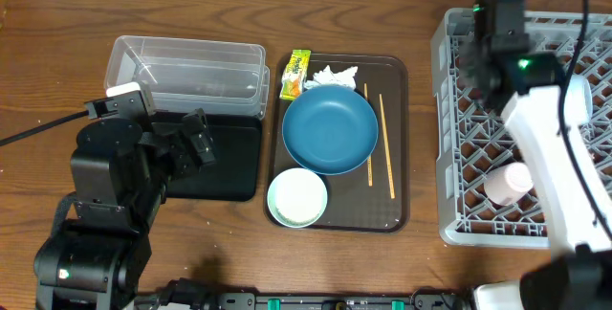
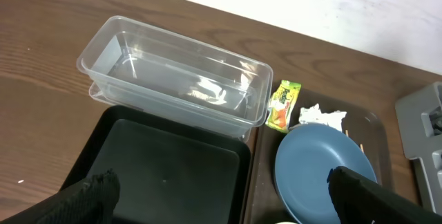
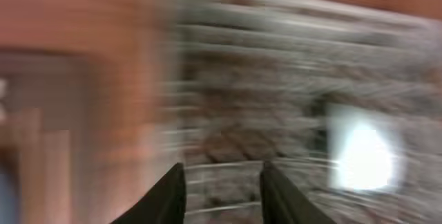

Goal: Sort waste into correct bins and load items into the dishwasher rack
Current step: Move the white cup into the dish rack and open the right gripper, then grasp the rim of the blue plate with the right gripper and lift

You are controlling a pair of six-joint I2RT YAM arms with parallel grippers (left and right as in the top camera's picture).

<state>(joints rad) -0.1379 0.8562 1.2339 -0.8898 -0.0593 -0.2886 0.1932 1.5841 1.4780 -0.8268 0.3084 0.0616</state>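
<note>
A yellow-green wrapper [image 1: 295, 73], a white tissue [image 1: 332, 77], a large blue bowl [image 1: 330, 128], a pale green-white bowl [image 1: 297, 197] and two chopsticks [image 1: 387, 147] lie on the brown tray [image 1: 402, 90]. A pink cup [image 1: 507, 184] lies in the grey rack [image 1: 457, 157]. My left gripper [image 2: 221, 203] is wide open and empty above the black tray [image 2: 166, 169], near the clear tub [image 2: 173, 72]. My right gripper [image 3: 222, 189] is open and empty over the rack's far left part; its view is blurred. The small blue-white bowl is partly visible in the grey rack; the grains are not visible.
The left wrist view also shows the wrapper [image 2: 283, 104], tissue [image 2: 321, 117] and blue bowl [image 2: 318, 165]. My right arm [image 1: 555, 147] crosses over the rack. The clear tub [image 1: 186, 71] sits behind the black tray [image 1: 229, 162], left of the brown tray.
</note>
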